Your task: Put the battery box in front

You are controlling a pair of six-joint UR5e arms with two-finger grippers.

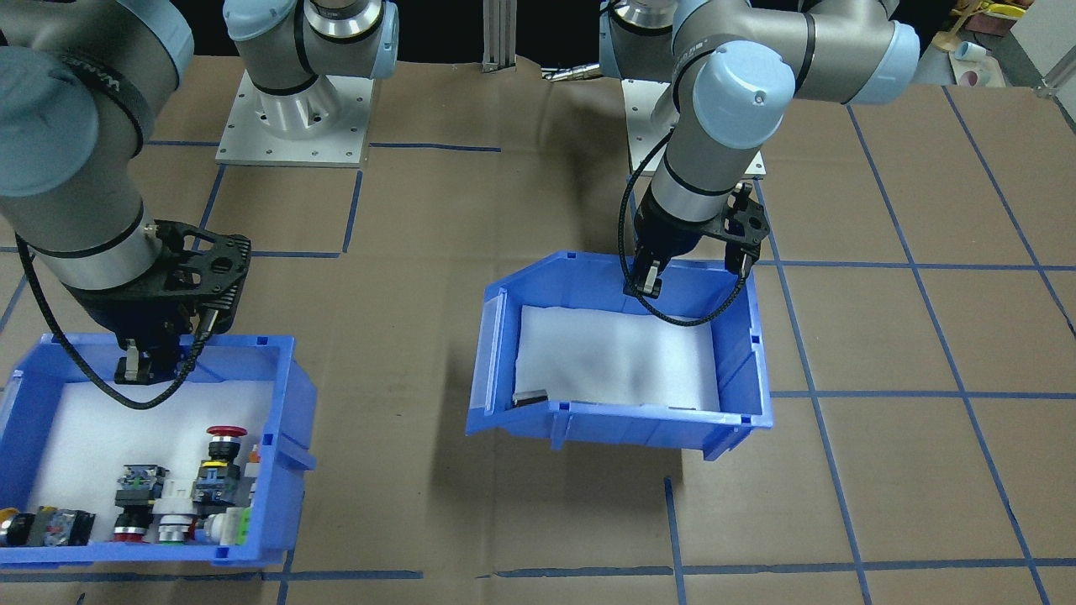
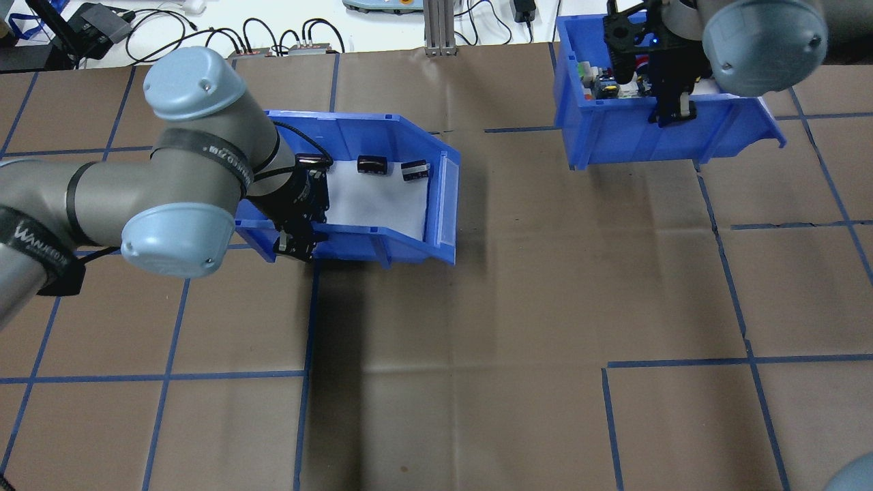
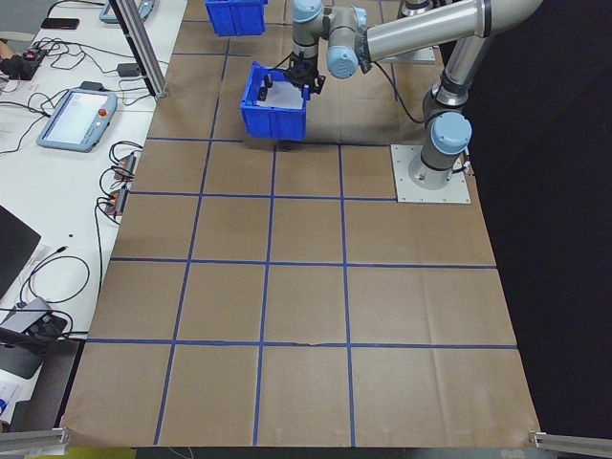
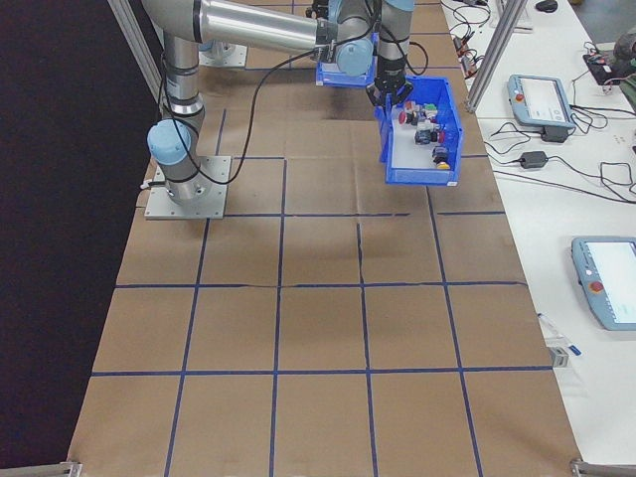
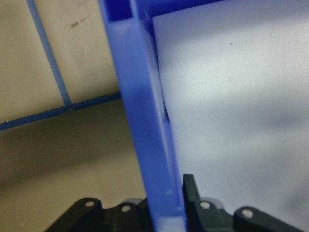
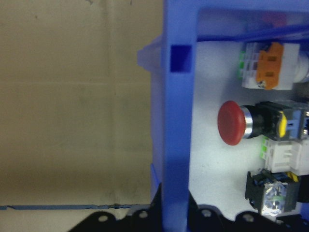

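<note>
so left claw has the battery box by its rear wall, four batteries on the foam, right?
Not quite: the overhead exterior view shows three batteries, not four. The rest holds: the left claw grips the battery box by its rear wall.

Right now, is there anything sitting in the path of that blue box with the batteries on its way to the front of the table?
Nothing visible. The left claw is clamped on the battery box wall, and the brown table around it is bare. The switch box hangs off to the side in the right claw.

Bright even overhead light, soft shadows under bins, blurred wrist views
</note>
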